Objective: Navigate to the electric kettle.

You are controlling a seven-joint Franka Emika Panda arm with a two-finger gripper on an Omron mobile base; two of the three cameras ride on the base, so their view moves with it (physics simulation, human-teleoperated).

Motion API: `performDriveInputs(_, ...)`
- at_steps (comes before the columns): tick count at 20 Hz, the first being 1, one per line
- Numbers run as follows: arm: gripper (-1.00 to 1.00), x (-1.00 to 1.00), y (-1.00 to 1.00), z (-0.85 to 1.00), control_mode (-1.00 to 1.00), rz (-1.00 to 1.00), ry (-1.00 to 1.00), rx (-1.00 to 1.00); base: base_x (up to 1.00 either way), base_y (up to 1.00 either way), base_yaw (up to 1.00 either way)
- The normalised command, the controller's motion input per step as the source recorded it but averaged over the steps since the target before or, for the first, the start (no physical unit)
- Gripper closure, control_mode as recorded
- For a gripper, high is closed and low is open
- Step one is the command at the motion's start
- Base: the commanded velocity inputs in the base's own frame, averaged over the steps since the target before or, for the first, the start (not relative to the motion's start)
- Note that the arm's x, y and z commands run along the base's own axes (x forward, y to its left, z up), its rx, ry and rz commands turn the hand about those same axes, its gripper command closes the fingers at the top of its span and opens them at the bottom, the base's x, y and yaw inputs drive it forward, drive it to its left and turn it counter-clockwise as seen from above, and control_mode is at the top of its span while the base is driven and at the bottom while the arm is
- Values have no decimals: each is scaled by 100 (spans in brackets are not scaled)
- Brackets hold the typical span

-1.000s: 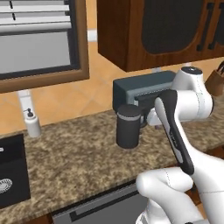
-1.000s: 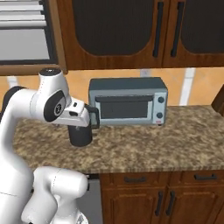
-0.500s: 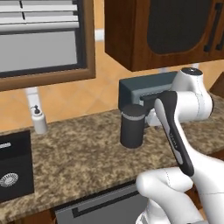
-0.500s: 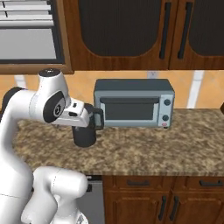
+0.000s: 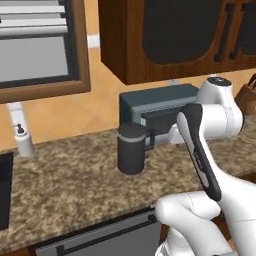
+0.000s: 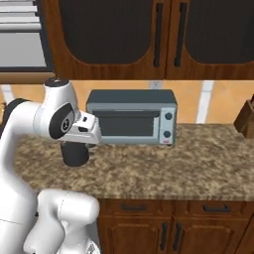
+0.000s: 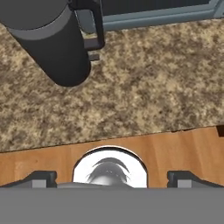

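The electric kettle (image 5: 131, 149) is a dark upright jug with a pale band under its lid, standing on the granite counter (image 5: 70, 180) just left of the toaster oven. In the right base view my hand covers the upper part of the kettle (image 6: 74, 155). The hand view has the kettle (image 7: 48, 41) at its upper left, handle toward the oven. My gripper (image 7: 113, 178) hangs over the counter's front edge, open, with nothing between its fingers.
A boxy grey toaster oven (image 6: 131, 116) stands against the wall behind the kettle. A soap dispenser (image 5: 22, 140) and a dark sink (image 5: 4, 190) lie at the left, a knife block (image 6: 247, 119) at the right. Wooden cabinets (image 6: 119, 34) hang overhead.
The whole scene has slid a little left in both base views, so the base has driven. The arm keeps its pose, and kettle and oven stay put on the counter.
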Motion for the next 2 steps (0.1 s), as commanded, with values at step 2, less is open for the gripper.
performDriveInputs(2, -100, 0, 0, 0, 100, 0, 0, 0, 17, 0, 7)
